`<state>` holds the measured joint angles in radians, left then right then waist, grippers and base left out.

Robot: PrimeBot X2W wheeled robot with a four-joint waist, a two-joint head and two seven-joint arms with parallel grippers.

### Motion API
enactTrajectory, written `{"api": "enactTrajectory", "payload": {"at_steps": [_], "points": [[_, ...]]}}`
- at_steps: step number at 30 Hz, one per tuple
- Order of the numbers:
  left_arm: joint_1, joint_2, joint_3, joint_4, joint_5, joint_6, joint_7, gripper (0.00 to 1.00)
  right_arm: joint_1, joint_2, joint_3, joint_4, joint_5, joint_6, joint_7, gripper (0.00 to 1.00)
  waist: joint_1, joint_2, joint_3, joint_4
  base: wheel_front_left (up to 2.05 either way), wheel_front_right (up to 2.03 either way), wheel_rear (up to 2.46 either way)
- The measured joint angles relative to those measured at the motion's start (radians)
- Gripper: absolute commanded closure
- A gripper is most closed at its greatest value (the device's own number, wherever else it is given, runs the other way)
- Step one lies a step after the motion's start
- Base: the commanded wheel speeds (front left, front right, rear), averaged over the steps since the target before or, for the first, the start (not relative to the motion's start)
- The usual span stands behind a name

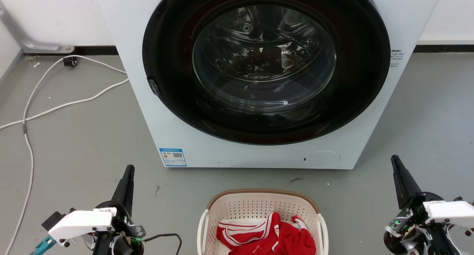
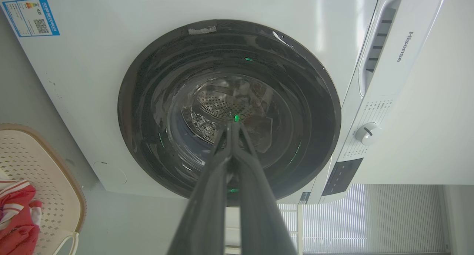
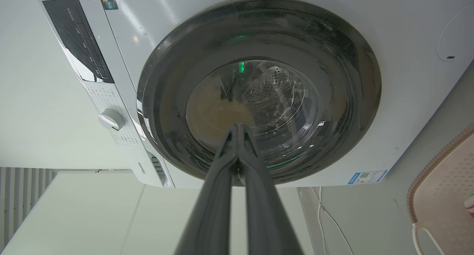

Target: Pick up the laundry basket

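The laundry basket [image 1: 240,207], cream perforated plastic with a brown ribbed rim and white side handles, stands on the floor at the bottom middle of the head view, with red and white clothing [image 1: 274,236] inside. Its edge also appears in the left wrist view [image 2: 55,188] and in the right wrist view [image 3: 444,188]. My left gripper [image 1: 129,168] is well to the basket's left, fingers pressed together, holding nothing. My right gripper [image 1: 393,158] is well to its right, also shut and empty. Both point toward the washing machine.
A white front-loading washing machine [image 1: 177,110] with a closed dark round door [image 1: 264,66] stands just behind the basket. White cables [image 1: 55,106] run over the grey floor at the left. Bare floor lies on both sides of the basket.
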<state>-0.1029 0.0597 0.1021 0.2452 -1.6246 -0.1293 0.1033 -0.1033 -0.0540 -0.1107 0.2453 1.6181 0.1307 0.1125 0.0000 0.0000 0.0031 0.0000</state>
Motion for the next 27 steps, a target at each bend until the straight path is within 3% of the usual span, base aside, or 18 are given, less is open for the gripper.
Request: {"api": "enactTrajectory", "payload": {"at_steps": [27], "points": [[0.000, -0.003, 0.004, 0.000, 0.002, 0.000, 0.004, 1.00, 0.000, 0.001, -0.001, 0.000, -0.002, 0.000, 0.001, 1.00, 0.0000, 0.0000, 0.000, 0.000, 0.00, 0.00, 0.00]]}}
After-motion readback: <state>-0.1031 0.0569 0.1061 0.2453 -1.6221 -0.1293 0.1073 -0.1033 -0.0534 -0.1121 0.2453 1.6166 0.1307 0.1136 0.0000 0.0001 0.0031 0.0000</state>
